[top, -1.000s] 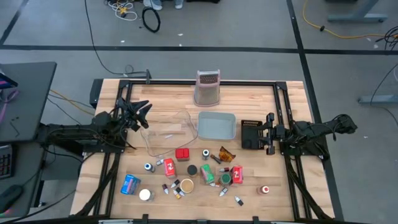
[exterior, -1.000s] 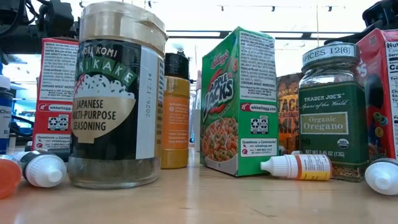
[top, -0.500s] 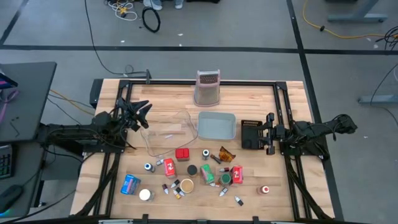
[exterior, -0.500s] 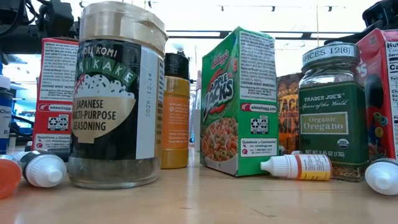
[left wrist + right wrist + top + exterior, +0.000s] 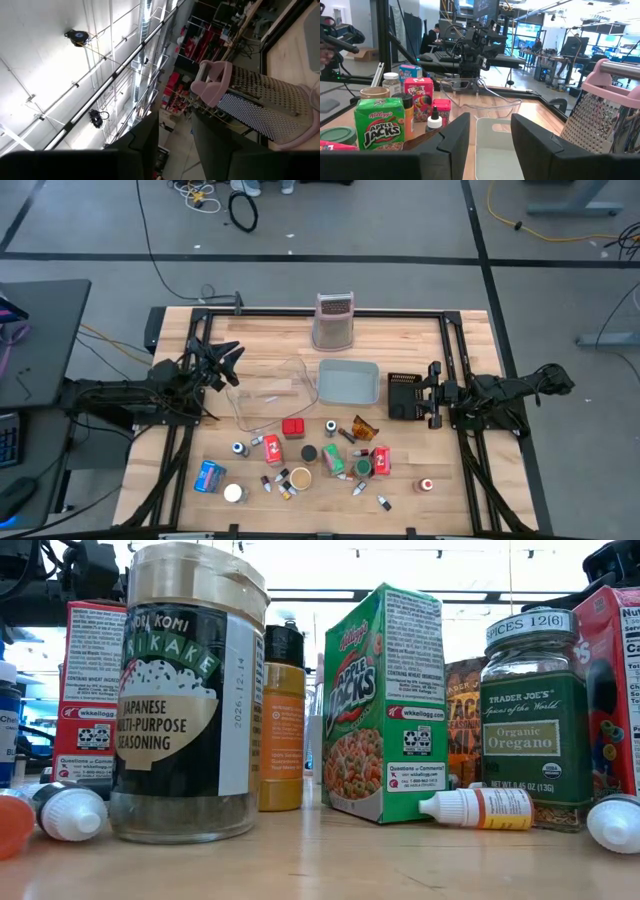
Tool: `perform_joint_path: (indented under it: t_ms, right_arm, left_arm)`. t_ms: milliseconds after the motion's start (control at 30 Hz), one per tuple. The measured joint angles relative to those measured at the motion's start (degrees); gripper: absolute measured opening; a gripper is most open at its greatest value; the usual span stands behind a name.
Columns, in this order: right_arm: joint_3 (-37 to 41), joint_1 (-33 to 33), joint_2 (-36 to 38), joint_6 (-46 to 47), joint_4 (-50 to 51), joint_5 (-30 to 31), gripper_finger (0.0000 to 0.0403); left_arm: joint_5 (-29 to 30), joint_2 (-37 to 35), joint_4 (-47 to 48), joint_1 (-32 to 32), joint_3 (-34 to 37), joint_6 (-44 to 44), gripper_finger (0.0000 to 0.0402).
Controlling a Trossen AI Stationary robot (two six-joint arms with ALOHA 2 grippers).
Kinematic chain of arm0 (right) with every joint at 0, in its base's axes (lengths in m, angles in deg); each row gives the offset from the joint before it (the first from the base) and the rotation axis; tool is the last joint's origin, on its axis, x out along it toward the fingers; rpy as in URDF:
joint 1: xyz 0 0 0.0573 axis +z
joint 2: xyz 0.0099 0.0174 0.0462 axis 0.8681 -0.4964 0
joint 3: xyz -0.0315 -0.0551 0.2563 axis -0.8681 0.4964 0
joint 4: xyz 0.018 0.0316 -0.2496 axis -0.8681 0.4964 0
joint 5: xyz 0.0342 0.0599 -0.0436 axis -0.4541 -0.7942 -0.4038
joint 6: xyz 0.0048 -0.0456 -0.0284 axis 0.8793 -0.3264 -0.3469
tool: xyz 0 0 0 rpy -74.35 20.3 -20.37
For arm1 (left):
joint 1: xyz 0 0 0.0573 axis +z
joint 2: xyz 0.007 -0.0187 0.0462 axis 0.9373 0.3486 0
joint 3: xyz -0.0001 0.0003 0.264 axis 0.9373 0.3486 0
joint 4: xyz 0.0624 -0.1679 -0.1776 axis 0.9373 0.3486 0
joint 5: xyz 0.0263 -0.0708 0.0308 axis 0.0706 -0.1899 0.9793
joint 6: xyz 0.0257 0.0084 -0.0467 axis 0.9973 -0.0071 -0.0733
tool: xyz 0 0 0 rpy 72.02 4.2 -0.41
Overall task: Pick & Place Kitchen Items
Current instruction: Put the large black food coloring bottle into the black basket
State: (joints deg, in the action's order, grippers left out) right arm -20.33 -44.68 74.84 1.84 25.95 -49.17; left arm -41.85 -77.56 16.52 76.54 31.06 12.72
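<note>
The kitchen items lie scattered on the near middle of the wooden table: a red box [image 5: 293, 427], a blue packet [image 5: 209, 476], a green packet [image 5: 333, 461], red packets [image 5: 381, 459], little jars and small bottles. The low view shows a seasoning jar [image 5: 190, 690], a green cereal box [image 5: 385, 700] and an oregano jar [image 5: 535, 720] standing upright on their bases. My left gripper [image 5: 228, 365] hovers open at the table's left side, pointing slightly upward toward the grater [image 5: 260, 100]. My right gripper [image 5: 428, 394] hovers open at the right side, level, nothing between its fingers [image 5: 455, 142].
A clear tray [image 5: 268, 392], a grey tray [image 5: 348, 380] and a black tray [image 5: 403, 395] sit in a row across the table's middle. A tall metal grater [image 5: 334, 320] stands at the far edge. Black frame rails [image 5: 320, 313] border the table. A person sits in the room behind.
</note>
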Motion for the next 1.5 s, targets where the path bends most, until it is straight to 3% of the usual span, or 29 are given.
perform_joint_path:
  t_ms: [200,367,533,667,867,1233,1500]
  right_arm:
    - [0.0,0.0,0.0,0.0,0.0,0.0,0.0153]
    - [0.0,0.0,0.0,0.0,0.0,0.0,0.0153]
    - [0.0,0.0,0.0,0.0,0.0,0.0,0.0153]
    - [0.0,0.0,0.0,0.0,0.0,0.0,0.0153]
    - [0.0,0.0,0.0,0.0,0.0,0.0,0.0153]
    - [0.0,0.0,0.0,0.0,0.0,0.0,0.0153]
    - [0.0,0.0,0.0,0.0,0.0,0.0,0.0153]
  left_arm:
    - [-0.2,0.0,0.0,0.0,0.0,-0.1,0.0126]
    - [-0.7,0.0,-0.2,0.0,0.0,5.3,0.0126]
    - [-6.4,0.0,-1.2,0.0,0.0,9.2,0.0126]
    - [-6.8,0.0,-1.2,0.0,0.0,10.0,0.0126]
    - [-6.4,0.0,-2.0,0.0,-0.8,3.7,0.0126]
    - [-6.5,0.0,-14.5,0.0,-1.9,-7.2,0.0126]
    - [-14.5,0.0,-14.0,0.0,-2.0,-14.7,0.0126]
